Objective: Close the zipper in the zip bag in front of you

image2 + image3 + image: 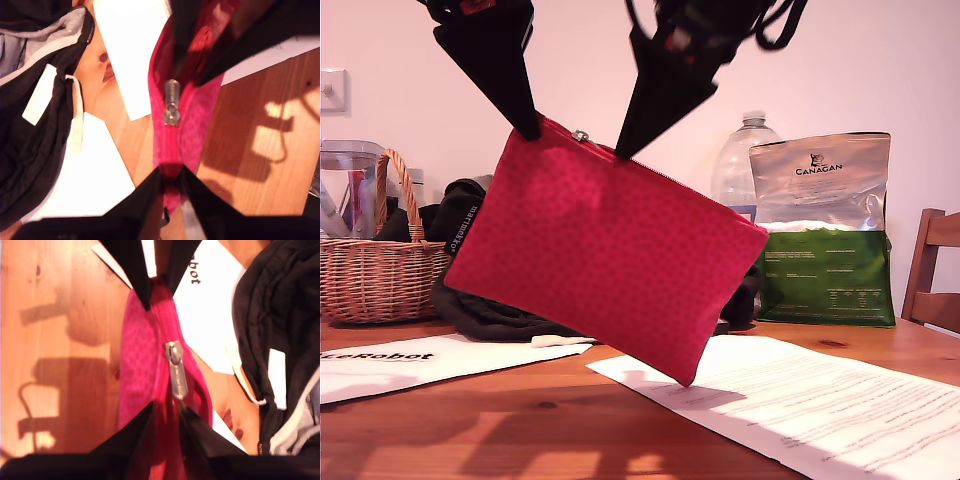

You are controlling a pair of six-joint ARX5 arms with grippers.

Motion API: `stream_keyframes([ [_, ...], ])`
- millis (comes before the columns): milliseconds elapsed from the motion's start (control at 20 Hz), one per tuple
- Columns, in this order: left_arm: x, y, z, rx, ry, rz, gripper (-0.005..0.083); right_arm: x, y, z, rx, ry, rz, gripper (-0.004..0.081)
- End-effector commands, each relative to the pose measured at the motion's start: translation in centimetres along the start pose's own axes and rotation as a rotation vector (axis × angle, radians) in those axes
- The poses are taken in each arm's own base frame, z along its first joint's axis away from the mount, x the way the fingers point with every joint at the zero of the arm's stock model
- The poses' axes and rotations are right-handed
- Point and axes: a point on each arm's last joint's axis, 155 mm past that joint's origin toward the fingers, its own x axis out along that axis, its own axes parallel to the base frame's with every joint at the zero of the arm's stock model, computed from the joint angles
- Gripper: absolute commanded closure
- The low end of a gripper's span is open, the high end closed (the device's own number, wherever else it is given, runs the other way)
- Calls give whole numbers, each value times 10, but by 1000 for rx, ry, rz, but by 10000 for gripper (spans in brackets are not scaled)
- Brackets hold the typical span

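Observation:
The red-pink zip bag hangs tilted above the wooden table, its lower corner close to a sheet of paper. Only my first gripper pinches its top edge. My first gripper is shut on the higher end, at the exterior view's left. My second gripper is part open at the edge further down. The zipper runs between them, and its silver pull tab lies free between the two pairs of fingers. The track seems to gape from the tab towards my second gripper.
A wicker basket and black clothing sit behind the bag at the exterior view's left. A water bottle, a green-and-silver Canagan bag and a chair are at its right. Paper sheets lie on the table.

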Motion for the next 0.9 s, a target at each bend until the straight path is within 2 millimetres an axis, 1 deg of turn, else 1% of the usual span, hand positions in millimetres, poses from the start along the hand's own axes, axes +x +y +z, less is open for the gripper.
stream_keyframes([
  [0, -3, 0, 4, 9, -23, 0, 795, 6, -4, -1, -10, 3, -20, 646],
  [150, -3, 0, 4, 10, -24, 1, 795, 6, -9, -3, -15, 18, -48, 646],
  [400, -3, 0, 4, 12, -23, 0, 795, 6, -11, -8, -8, 33, -50, 646],
  [850, -3, 0, 9, 34, -37, 8, 795, 7, -8, -1, -14, 7, -42, 649],
])
